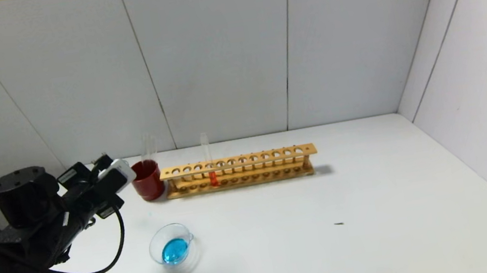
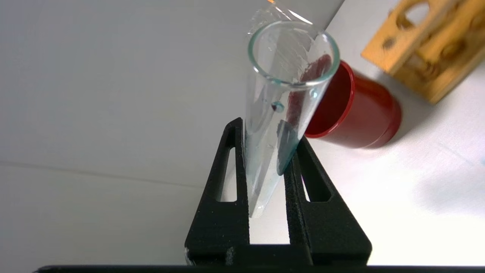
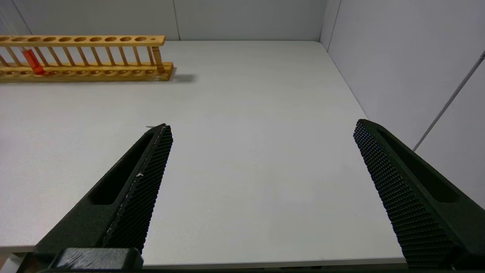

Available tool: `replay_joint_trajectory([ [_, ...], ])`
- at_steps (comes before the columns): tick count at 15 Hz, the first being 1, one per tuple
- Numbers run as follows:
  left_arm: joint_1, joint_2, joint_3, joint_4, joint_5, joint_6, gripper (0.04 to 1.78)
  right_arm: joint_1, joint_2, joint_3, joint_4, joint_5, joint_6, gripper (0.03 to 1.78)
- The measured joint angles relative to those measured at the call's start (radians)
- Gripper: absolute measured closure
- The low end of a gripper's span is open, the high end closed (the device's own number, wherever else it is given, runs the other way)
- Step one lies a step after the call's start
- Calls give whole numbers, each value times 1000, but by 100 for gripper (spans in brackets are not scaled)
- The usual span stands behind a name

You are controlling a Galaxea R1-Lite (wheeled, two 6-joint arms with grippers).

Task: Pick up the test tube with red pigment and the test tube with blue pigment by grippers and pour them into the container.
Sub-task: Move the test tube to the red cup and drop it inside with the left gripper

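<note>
A: Your left gripper point(image 2: 267, 167) jaws pinch the emptied blue tube point(image 2: 282, 102) by the red cup point(image 2: 352, 113); a hard clamp may crack it

B: Right gripper point(image 3: 261, 174) jaws spread; red tube point(image 1: 210, 165) waits in rack point(image 1: 239, 170) near cup

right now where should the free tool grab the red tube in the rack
Take the test tube with red pigment by its bare glass above the wooden rack, from the front. It stands upright, and only that upper stretch clears the rack. The right tool is open.
</note>
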Motion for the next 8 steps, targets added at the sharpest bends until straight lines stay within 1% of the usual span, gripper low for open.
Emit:
replay_joint_trajectory([
  [2,-7,-88,-119,241,6,-118,150,0,0,0,0,0,0,6],
  [4,-10,-185,-297,542,3,-260,150,0,0,0,0,0,0,6],
  [6,-10,-267,-458,845,-10,-438,150,0,0,0,0,0,0,6],
  [7,-10,-294,-503,964,-23,-529,150,0,0,0,0,0,0,6],
  [8,-9,-313,-529,1051,-39,-610,150,0,0,0,0,0,0,6],
])
